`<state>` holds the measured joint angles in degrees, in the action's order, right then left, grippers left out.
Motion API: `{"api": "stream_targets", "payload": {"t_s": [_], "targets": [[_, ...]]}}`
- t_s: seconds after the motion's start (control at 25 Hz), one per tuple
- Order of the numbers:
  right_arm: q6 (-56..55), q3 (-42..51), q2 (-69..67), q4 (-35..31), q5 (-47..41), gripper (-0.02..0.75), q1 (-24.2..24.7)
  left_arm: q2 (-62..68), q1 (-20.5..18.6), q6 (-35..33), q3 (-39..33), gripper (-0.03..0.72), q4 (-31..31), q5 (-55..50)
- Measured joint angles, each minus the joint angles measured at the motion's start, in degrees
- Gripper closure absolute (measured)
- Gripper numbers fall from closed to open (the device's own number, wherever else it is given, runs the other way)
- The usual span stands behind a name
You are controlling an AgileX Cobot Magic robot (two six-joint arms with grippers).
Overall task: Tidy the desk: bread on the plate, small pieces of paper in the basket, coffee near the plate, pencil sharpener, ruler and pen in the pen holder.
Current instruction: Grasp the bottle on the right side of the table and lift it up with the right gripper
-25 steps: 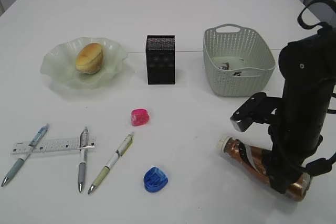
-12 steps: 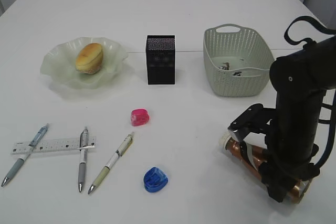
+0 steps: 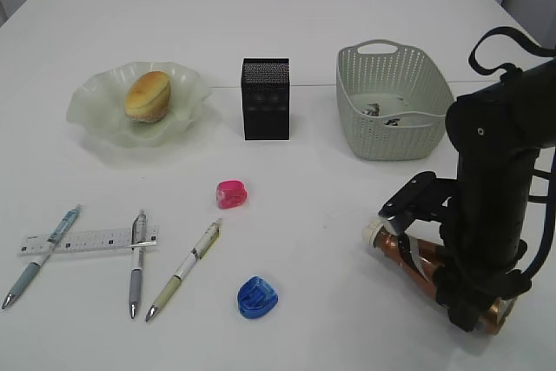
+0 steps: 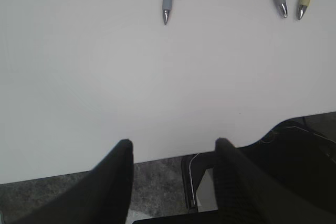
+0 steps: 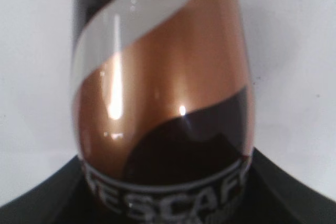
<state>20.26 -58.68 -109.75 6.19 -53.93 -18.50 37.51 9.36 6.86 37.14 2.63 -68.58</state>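
Done: the bread (image 3: pixel 148 96) lies on the plate (image 3: pixel 95 123). Paper (image 3: pixel 382 114) lies in the basket (image 3: pixel 393 141); how many pieces cannot be told.

Outstanding: the coffee (image 3: pixel 408 258) lies on its side on the desk (image 3: pixel 313 23), cap pointing toward the pens, well apart from the plate. Three pens (image 3: pixel 185 268) and the ruler (image 3: pixel 87 240) lie flat on the desk, far to the left of the right fingers; two pens lie across the ruler. A pink sharpener (image 3: pixel 232 194) and a blue sharpener (image 3: pixel 256 296) also lie loose. The holder (image 3: pixel 265 98) stands between plate and basket; nothing shows above its rim.

Right gripper (image 3: pixel 439 274): set down over the coffee, the bottle's body between the fingers. The right wrist view is filled by the bottle (image 5: pixel 163 93) directly ahead. Whether the pads actually press the bottle cannot be told; the fingers stand at about bottle width. Judgement: the grasp is in progress, not confirmed.

Left gripper (image 4: pixel 173 153): fingers moderately apart, empty, hanging over the near desk edge. Pen tips show well ahead of the fingers.

Change from the earlier frames: the right arm has come down from above the coffee onto it, and its fingers have narrowed. The bottle has rolled or shifted slightly. All other items are unmoved.
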Motion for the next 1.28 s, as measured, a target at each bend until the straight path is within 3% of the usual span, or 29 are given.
{"api": "stream_targets", "payload": {"t_s": [0.24,0.72,1.08,1.28], "targets": [[0.00,0.00,0.00,-0.49,-0.33,0.327,0.00,0.00,0.00,0.00,0.00,0.328,-0.02,-0.12],[-3.23,-5.71,-0.32,-3.16,-8.64,0.332,0.00,0.00,0.00,0.00,0.00,0.328,-0.46,-0.12],[-8.01,-8.91,-0.32,-16.79,-13.29,0.332,0.00,-0.12,0.00,0.47,0.00,0.328,-1.82,-0.12],[-7.91,-8.91,1.62,-18.48,-13.31,0.332,0.00,-0.12,0.00,0.60,0.00,0.328,-7.82,1.86]]}}
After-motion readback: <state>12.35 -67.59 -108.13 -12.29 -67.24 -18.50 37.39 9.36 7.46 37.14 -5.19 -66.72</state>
